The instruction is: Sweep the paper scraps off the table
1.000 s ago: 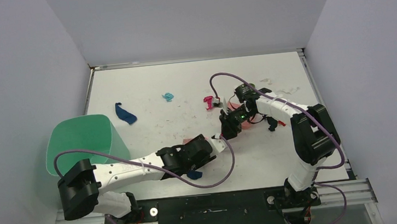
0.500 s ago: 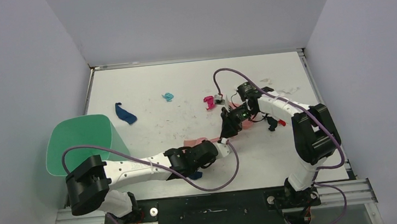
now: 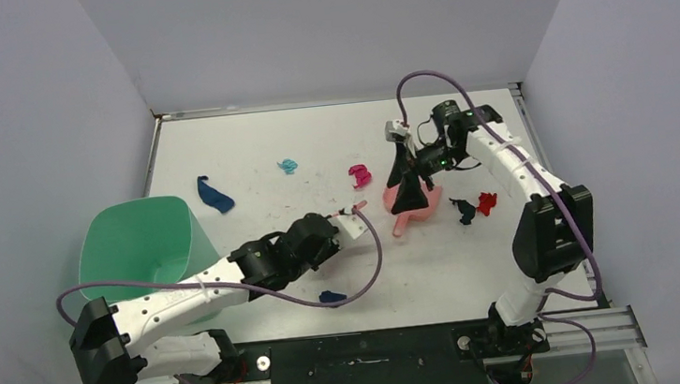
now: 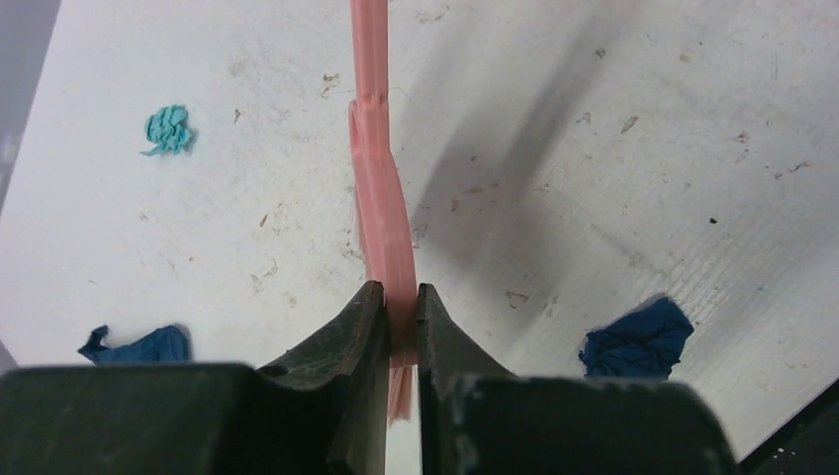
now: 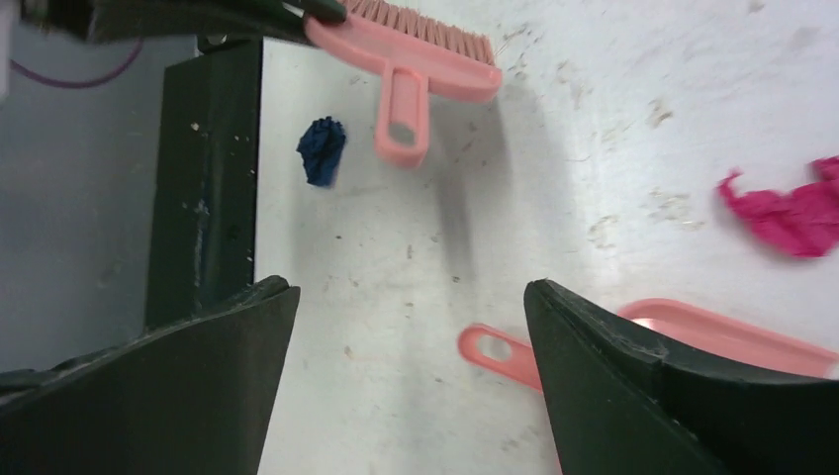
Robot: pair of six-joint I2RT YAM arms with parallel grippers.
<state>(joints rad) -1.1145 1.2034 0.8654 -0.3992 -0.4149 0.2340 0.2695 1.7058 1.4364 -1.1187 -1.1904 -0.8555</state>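
Note:
My left gripper (image 4: 399,292) is shut on the pink hand brush (image 4: 381,198), seen edge-on and running away from the jaws; from above it sits mid-table (image 3: 347,221). My right gripper (image 5: 411,297) is open and holds nothing. It hangs over the pink dustpan (image 3: 415,203), which lies flat on the table (image 3: 238,145). Paper scraps lie scattered: magenta (image 3: 359,175), teal (image 3: 288,166), dark blue (image 3: 214,195), blue (image 3: 332,296), and a dark one (image 3: 463,208) beside a red one (image 3: 486,201). The right wrist view shows the dustpan handle (image 5: 500,351) and the magenta scrap (image 5: 787,213).
A mint-green bin (image 3: 139,244) stands at the table's left edge, next to the left arm. Grey walls close in the left, back and right sides. A purple cable loops over each arm. Fine crumbs dot the table's surface.
The right gripper has opened, let go of the brush and risen towards the back. The dustpan still lies on the table. The left gripper closed on the brush and drew back left.

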